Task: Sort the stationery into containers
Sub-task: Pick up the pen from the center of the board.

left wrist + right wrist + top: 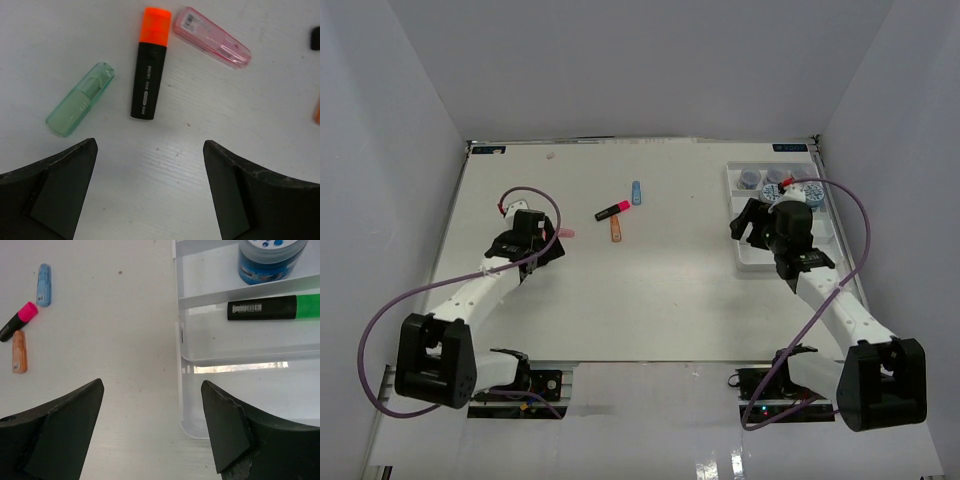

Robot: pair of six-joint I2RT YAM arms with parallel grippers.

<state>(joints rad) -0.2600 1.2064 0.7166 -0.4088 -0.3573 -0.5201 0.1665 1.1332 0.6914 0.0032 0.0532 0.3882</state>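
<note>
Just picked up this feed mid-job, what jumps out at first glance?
Loose mid-table lie a pink-capped black highlighter, an orange highlighter and a blue highlighter. In front of the open left gripper lie three more, the orange-capped black highlighter brightest. At the far right, the white tray already holds a green-capped highlighter and a blue jar.

Nothing can be read for certain. The orange-capped black highlighter (148, 70) has a line of pale print along its barrel, too small to make out. The pastel pink highlighter (211, 36) bears a barcode sticker near one end. The green-capped black highlighter (274, 307) has a white barcode label on its barrel, digits illegible. A blue sticker (490, 150) at the far left corner of the worktop (650, 290) is blurred.
</note>
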